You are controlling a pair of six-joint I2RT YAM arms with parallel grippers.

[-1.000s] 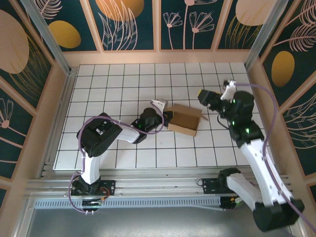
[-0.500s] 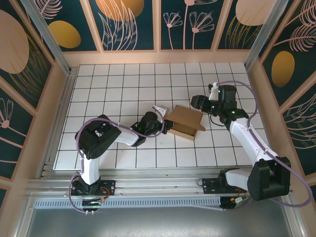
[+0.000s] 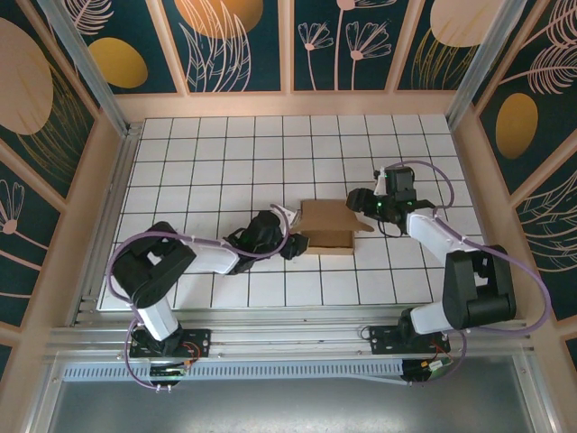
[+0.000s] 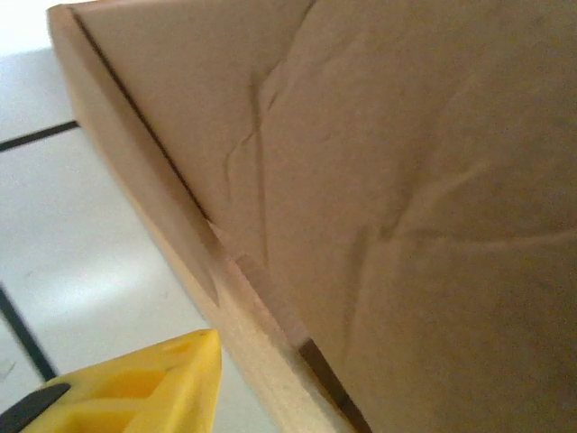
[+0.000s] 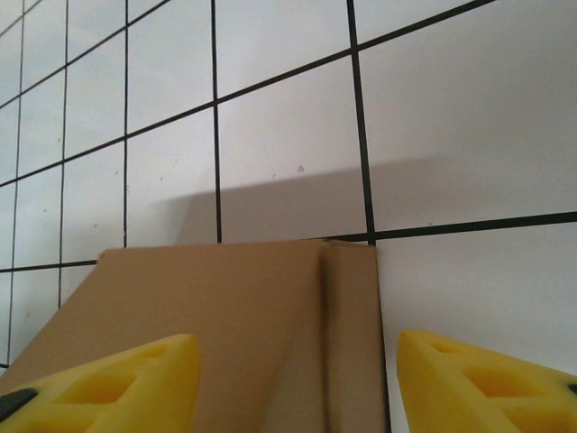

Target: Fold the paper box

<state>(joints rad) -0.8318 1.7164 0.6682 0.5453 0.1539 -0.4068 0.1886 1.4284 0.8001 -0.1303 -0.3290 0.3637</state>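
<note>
The paper box [image 3: 326,225] is a squarish brown cardboard piece lying near the middle of the grid table [image 3: 225,153], its sides square to the grid lines. My left gripper [image 3: 294,244] is low at the box's near left corner. In the left wrist view the creased cardboard [image 4: 388,180] looms very close, and one yellow finger [image 4: 135,392] stands off its edge with bare table between; the other finger is hidden. My right gripper [image 3: 359,202] [image 5: 297,370] is at the box's right side, open, with the box's folded edge [image 5: 347,343] between its fingers and nothing pinched.
The table is walled by dark teal panels [image 3: 288,104] at the back and on both sides. The arm bases sit on the metal rail [image 3: 270,343] at the near edge. Open grid lies behind and in front of the box.
The right arm swung down to the box's right side. The left gripper drew back to the box's near left corner and its jaws parted. The box turned square to the grid.
</note>
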